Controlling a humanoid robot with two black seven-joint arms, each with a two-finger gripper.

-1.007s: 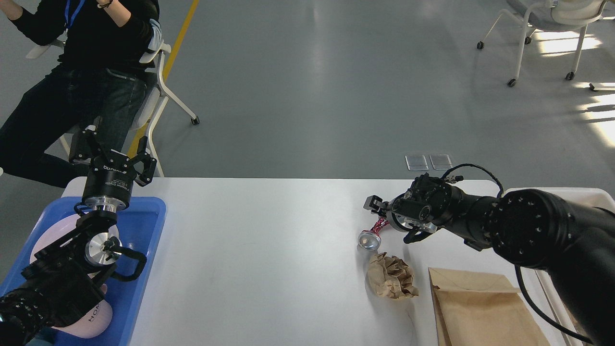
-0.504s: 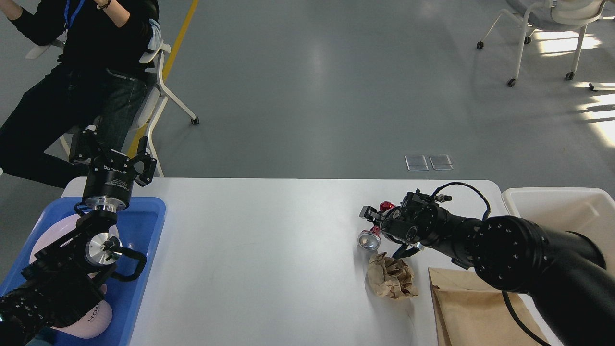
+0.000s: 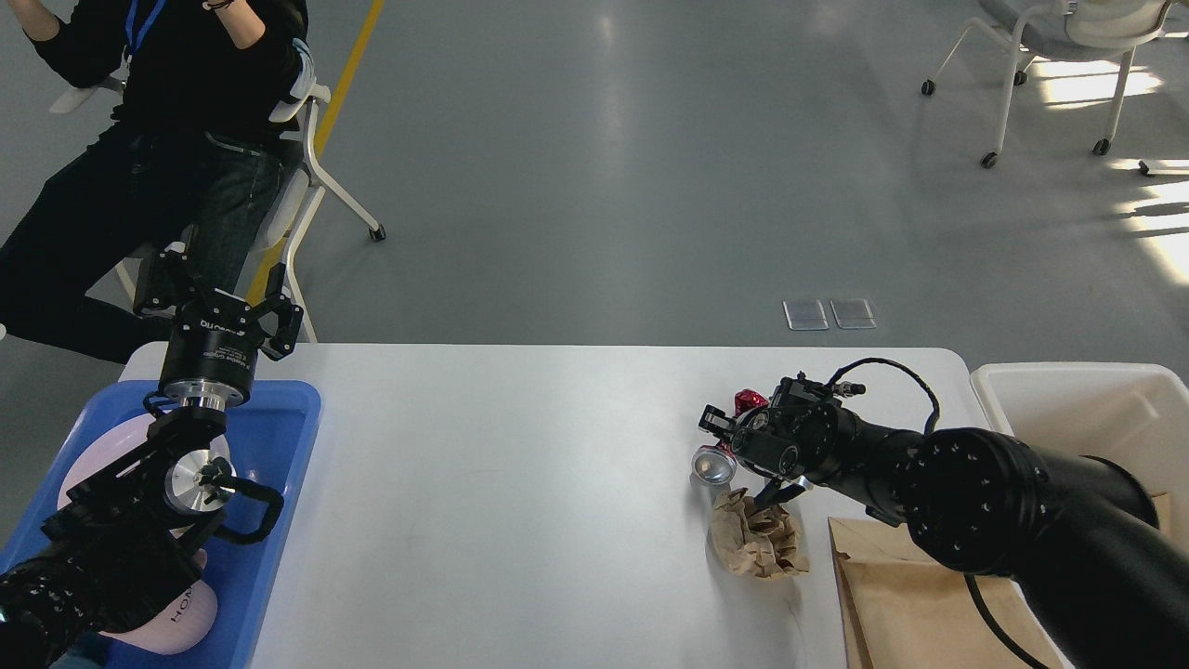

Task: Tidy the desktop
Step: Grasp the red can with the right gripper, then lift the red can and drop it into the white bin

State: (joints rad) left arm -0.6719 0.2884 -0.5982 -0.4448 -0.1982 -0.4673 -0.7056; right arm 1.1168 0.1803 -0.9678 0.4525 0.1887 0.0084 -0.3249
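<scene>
The middle of the bench [image 3: 520, 502] lies bare. A can [image 3: 715, 462], a crumpled paper wad [image 3: 754, 542] and a paper bag [image 3: 915, 604] crowd its right side; a blue tray [image 3: 279, 446] blocks the left.

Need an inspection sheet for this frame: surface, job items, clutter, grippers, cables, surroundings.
Surface: white desktop, mostly bare in the middle.
Job's things: crushed red can lying on its side, crumpled brown paper just nearer, flat brown paper bag at the near right.
Clutter: blue tray at left holding pink items; cream bin at right.
Grippers: left gripper raised above the tray, jaws open, empty; right gripper at the can, jaw state unclear.
Cables: black cable looping over the right wrist.
Surroundings: seated person far left, empty chair far right.
</scene>
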